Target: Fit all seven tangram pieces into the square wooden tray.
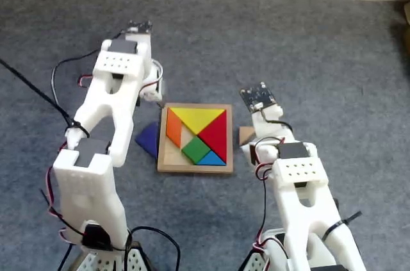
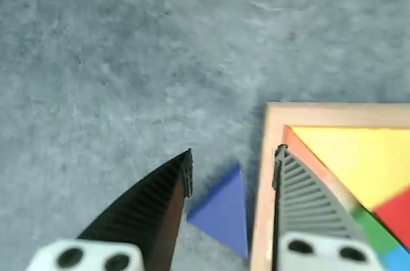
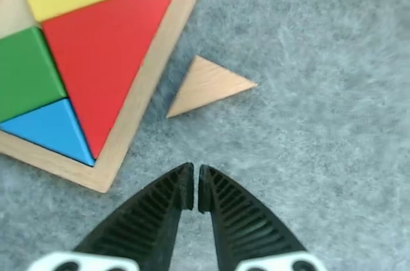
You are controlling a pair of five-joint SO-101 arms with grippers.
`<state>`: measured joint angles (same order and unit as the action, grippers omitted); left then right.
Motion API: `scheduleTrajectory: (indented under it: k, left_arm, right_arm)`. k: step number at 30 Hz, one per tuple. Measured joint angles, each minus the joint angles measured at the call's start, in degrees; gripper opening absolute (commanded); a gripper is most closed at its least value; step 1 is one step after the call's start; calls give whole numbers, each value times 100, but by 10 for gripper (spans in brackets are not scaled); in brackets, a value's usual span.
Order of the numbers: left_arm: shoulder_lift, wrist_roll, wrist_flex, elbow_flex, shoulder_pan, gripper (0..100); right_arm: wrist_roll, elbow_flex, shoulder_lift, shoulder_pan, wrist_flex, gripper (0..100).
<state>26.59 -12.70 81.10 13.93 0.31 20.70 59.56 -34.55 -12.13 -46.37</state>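
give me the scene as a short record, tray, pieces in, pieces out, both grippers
tray: wooden tray, partly filled
in tray: yellow triangle, red triangle, orange piece, green square, light blue triangle
outside: dark blue piece, plain wooden triangle, on carpet at opposite sides
left gripper: open, straddling dark blue piece
right gripper: shut, empty, apart from plain wooden triangle

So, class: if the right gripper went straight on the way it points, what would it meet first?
Most likely the plain wooden triangle lying just ahead of the right gripper, beside the tray; depth is unclear, so it might touch the carpet first.
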Motion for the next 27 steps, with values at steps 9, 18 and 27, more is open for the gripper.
scheduleTrajectory:
  k: [9, 18, 27]
  left_arm:
    - [-1284, 88, 1231, 765, 132, 211]
    - [-2963, 404, 1037, -1073, 18, 213]
    - [-4211, 633, -870, -4062, -888, 210]
  right_arm:
    - [0, -782, 0, 158, -1187, 107]
    - [-818, -1618, 0, 26, -1749, 184]
    - [-835, -2752, 1477, -519, -1767, 183]
